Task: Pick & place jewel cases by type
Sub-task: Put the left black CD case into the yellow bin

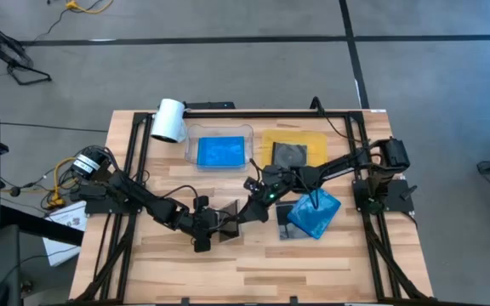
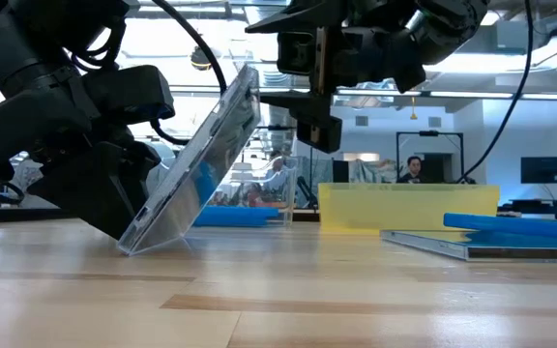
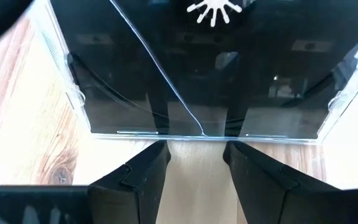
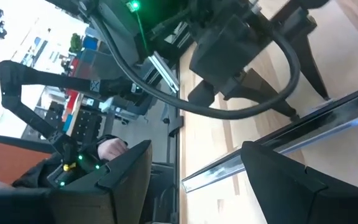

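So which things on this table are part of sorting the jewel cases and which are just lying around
Part of the job:
- grey-clear case, tilted on its edge, at the left gripper
- blue case in the clear tray
- grey case on the yellow tray
- blue case on a grey case near the right arm
- right gripper, open above the tilted case

Lying about:
- white cylinder

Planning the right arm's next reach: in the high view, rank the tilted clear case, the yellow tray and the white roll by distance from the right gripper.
From the right gripper:
1. Tilted clear case, just beside it, propped by the left gripper.
2. Yellow tray, toward the back right.
3. White roll, back-left corner.
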Available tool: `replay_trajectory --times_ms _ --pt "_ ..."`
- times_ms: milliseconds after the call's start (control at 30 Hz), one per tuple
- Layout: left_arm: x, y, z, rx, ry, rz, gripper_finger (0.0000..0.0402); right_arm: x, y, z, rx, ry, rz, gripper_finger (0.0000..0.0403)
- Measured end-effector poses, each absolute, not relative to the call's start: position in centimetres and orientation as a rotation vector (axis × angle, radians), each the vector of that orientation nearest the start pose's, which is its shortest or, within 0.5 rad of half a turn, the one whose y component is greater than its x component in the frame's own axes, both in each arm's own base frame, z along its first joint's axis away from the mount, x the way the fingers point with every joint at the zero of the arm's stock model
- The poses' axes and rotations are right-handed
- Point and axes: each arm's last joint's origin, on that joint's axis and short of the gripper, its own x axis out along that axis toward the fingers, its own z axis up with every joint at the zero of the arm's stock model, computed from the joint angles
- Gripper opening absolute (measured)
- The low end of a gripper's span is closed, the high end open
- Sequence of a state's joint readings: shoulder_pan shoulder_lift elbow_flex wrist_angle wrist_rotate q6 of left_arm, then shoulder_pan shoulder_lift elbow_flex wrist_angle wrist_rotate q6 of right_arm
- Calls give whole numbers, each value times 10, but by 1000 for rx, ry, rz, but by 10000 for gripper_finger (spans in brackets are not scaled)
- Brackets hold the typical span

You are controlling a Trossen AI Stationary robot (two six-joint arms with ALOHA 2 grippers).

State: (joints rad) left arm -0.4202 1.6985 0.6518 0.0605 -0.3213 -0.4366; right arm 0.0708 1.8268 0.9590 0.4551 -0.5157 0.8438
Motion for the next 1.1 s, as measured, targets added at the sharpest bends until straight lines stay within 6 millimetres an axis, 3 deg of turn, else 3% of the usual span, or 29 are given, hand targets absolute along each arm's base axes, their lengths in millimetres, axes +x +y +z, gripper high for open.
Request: replay_trajectory --times_ms 600,1100 --pt "260 -106 104 -51 911 113 171 372 47 176 652 578 383 251" --pt "260 -106 104 -55 907 118 171 368 58 171 224 559 351 250"
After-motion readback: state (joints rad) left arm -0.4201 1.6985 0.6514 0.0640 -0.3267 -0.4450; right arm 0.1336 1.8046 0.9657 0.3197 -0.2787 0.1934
